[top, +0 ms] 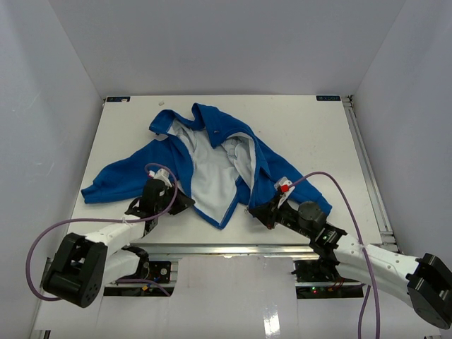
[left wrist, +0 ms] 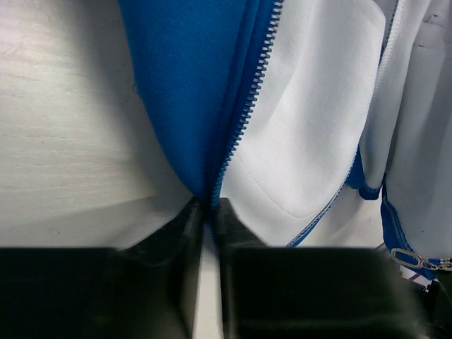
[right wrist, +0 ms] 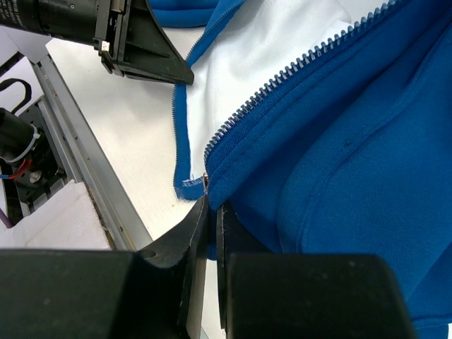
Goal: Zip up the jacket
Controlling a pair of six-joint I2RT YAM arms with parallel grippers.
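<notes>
The blue jacket (top: 212,169) lies open on the white table (top: 304,134), pale lining up and collar at the far end. My left gripper (top: 185,201) sits at the lower edge of the left front panel. In the left wrist view this gripper (left wrist: 210,206) is shut on the jacket's (left wrist: 183,85) zipper edge, where the dark teeth (left wrist: 254,78) run down into the jaws. My right gripper (top: 253,212) is at the right panel's bottom corner. In its own view it (right wrist: 212,208) is shut on the blue hem (right wrist: 353,155) just below the zipper teeth (right wrist: 282,78).
An aluminium rail (top: 233,248) runs along the near table edge, close under both grippers. White walls close in the table on three sides. A metal zipper pull (left wrist: 404,257) shows at the lower right of the left wrist view. The left arm's finger (right wrist: 152,49) reaches into the right wrist view.
</notes>
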